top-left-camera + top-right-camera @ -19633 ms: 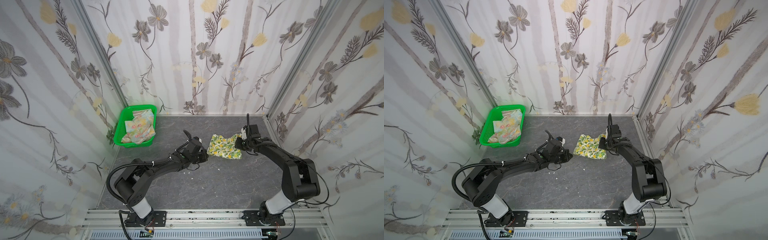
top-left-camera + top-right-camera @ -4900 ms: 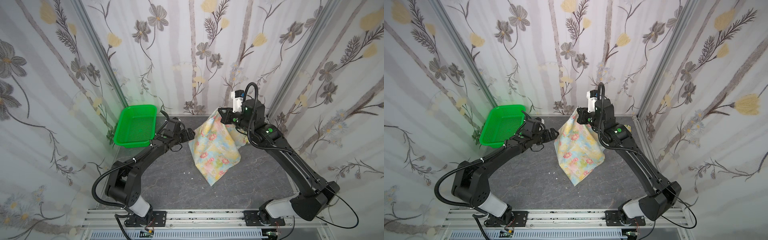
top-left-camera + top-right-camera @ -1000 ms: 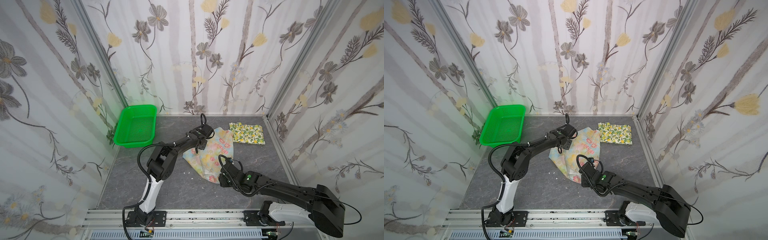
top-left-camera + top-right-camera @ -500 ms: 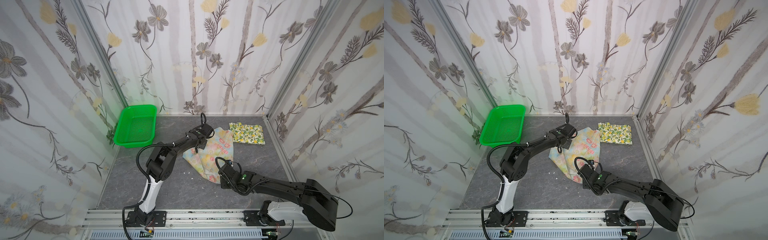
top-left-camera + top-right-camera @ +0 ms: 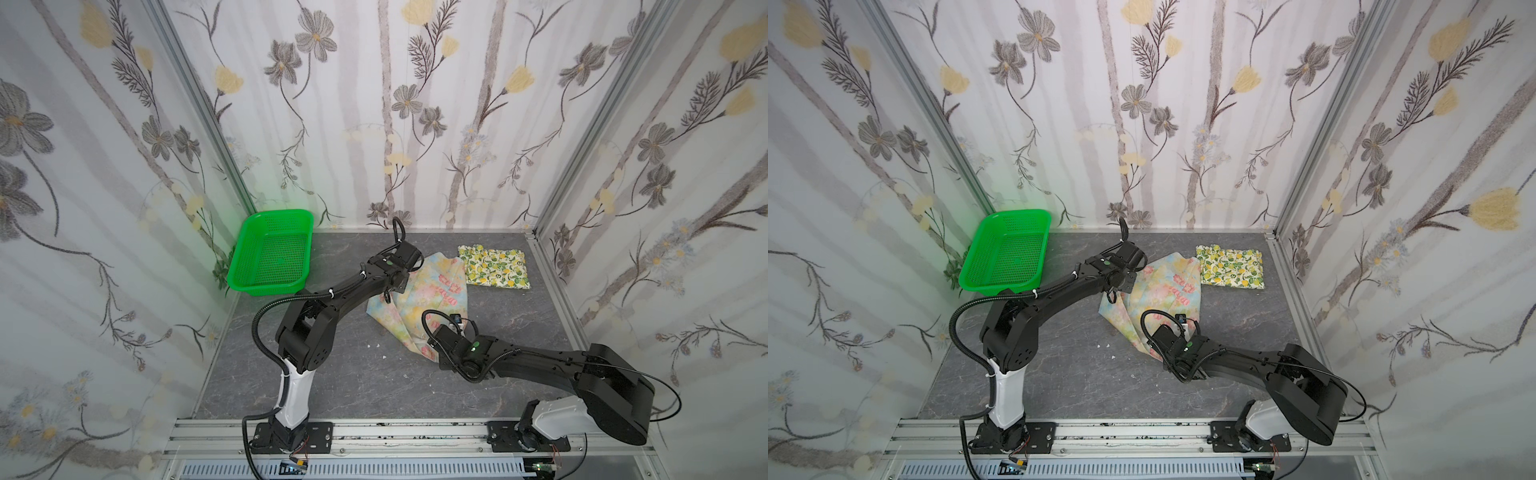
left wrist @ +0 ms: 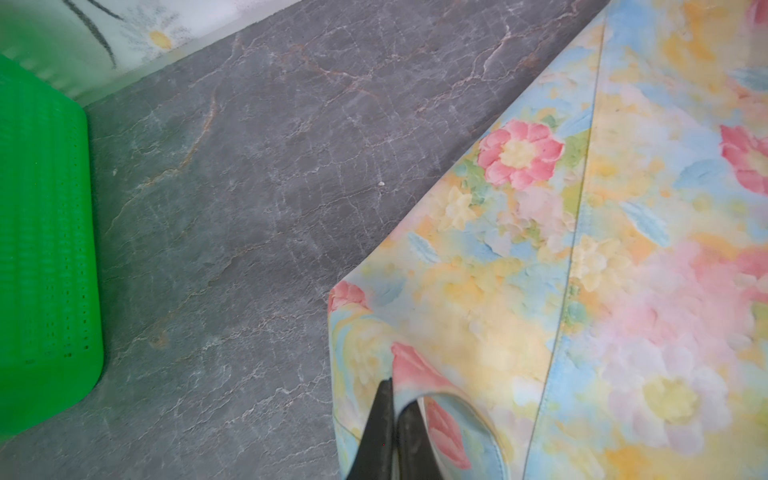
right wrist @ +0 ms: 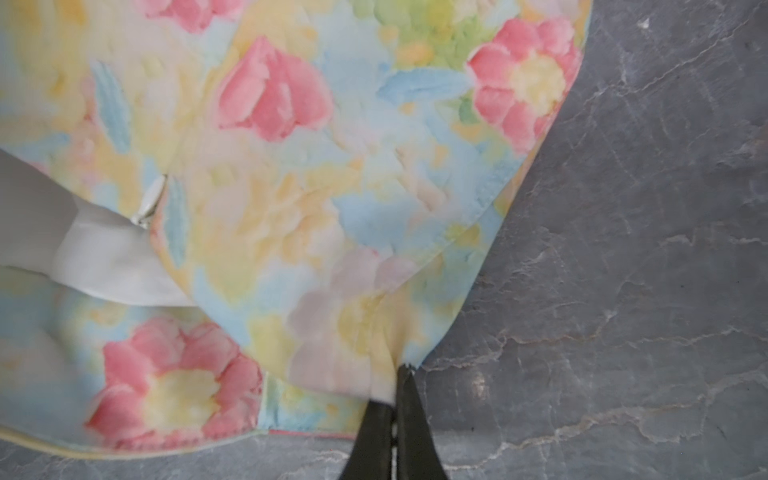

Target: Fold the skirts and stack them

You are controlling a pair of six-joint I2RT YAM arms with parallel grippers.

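At the back right of the table (image 5: 332, 374), the lemon skirt (image 5: 494, 268) is seen folded into a flat rectangle, so half of the folding is judged done. The floral skirt (image 5: 419, 299) lies rumpled and unfolded at mid-table, just beside the lemon skirt; it is not yet folded or stacked. The basket (image 5: 266, 286) at the back left holds nothing. The left arm is stretched out raised above the table to the floral skirt's far left edge, where the left gripper (image 6: 394, 399) is seen pinched tight on a bit of cloth. The right arm is laid low and reaches inward to the skirt's near end, where the right gripper (image 7: 397, 386) is likewise clamped on the cloth's edge. A lift to spread the skirt is judged likely next.
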